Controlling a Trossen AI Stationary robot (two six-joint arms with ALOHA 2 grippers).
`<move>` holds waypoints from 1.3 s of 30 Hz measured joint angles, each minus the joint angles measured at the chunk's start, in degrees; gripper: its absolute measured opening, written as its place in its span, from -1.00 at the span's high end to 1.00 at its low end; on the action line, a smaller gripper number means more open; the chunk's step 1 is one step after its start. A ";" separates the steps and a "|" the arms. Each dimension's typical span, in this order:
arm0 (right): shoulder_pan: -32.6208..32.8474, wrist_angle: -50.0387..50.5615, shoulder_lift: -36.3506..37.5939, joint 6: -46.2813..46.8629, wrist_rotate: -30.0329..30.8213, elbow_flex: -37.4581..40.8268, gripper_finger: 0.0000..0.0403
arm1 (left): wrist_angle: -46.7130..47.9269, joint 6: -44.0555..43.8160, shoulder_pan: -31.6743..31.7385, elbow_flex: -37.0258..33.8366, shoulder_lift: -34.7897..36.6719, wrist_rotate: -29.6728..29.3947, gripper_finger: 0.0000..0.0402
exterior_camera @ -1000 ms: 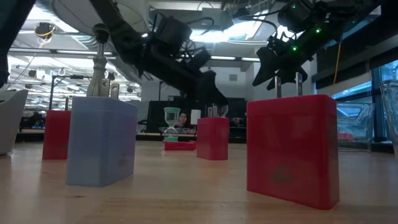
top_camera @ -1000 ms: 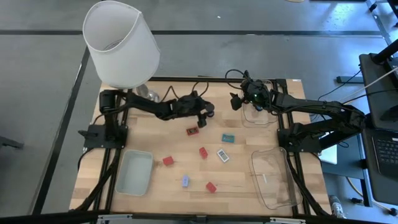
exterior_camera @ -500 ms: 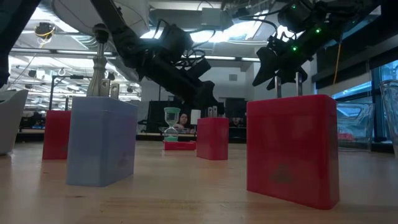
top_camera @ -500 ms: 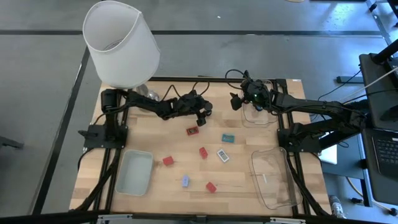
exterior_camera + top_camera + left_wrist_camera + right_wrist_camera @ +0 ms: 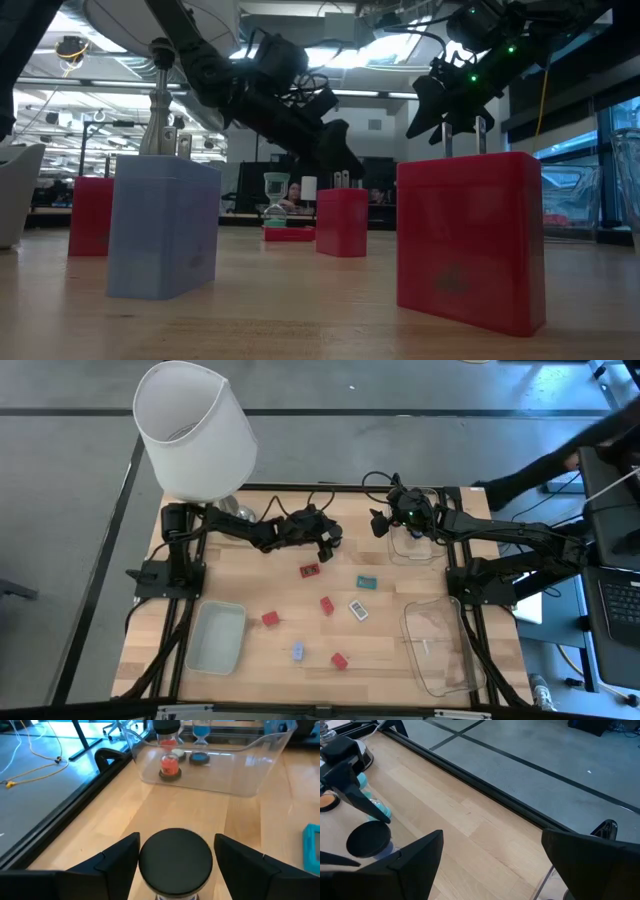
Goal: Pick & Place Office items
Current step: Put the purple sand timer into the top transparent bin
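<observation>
High view puts the left gripper (image 5: 328, 542) above the far middle of the table, and its wrist view shows the two fingers (image 5: 117, 857) opening to either side of a dark cylinder (image 5: 175, 856), which stands on the wood and isn't held up. I take the step in hand to be letting go of it where it stands, for the left arm to back away. To do that well, the arm should keep the cylinder upright, open the fingers clear of it, and back away without knocking it. It should also mind the right gripper (image 5: 383, 525), which hangs over the small clear tray's near edge with its fingers spread wide and nothing between them. Counting from left to right across the table: one white-shaded lamp (image 5: 196, 430), one frosted tray (image 5: 216, 660), four red blocks (image 5: 269, 618), one blue piece (image 5: 297, 651), one white piece (image 5: 358, 610), one teal piece (image 5: 367, 583), then the small tray and one large clear tray (image 5: 438, 672).
</observation>
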State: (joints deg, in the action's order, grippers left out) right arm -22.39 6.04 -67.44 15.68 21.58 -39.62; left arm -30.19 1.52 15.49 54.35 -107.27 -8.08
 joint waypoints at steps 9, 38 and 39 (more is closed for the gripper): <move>-0.01 -0.05 0.00 0.59 -1.48 0.00 -0.70 | 6.24 -0.19 -0.17 -0.02 8.15 0.39 -0.35; 5.08 -32.92 -19.35 -16.57 -25.65 -0.04 -0.91 | 25.79 -14.30 -9.76 -22.45 48.51 -16.76 -0.30; 4.94 -33.70 -20.20 -16.57 -25.66 -0.04 -0.93 | 25.42 -14.32 -9.96 -22.71 48.60 -16.80 -0.30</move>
State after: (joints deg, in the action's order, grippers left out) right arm -17.45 -27.65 -87.64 -0.89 -4.08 -39.66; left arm -4.77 -12.80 5.53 31.64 -58.67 -24.88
